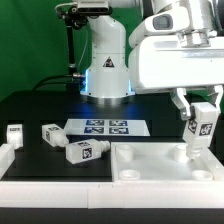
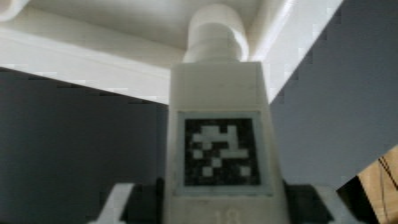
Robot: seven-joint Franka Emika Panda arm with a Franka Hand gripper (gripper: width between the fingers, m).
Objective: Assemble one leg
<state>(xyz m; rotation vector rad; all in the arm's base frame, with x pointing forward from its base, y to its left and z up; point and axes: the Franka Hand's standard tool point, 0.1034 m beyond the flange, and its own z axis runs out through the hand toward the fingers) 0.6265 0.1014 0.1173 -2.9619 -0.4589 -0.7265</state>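
My gripper (image 1: 200, 116) is shut on a leg (image 1: 201, 126), a chunky white post with a black-and-white tag. It holds the leg upright at the exterior view's right. The leg's lower end is at the far right corner of the large white panel (image 1: 160, 160); I cannot tell if it touches. In the wrist view the leg (image 2: 222, 110) fills the middle between my dark fingers (image 2: 306, 200), and its rounded tip (image 2: 217, 30) points at the panel's corner. Three more legs lie on the dark table on the exterior view's left: one (image 1: 13, 133), a second (image 1: 52, 133), a third (image 1: 82, 151).
The marker board (image 1: 105, 127) lies flat in front of the robot's base (image 1: 105, 70). A low white wall (image 1: 40, 170) runs along the front at the exterior view's left, beside the panel.
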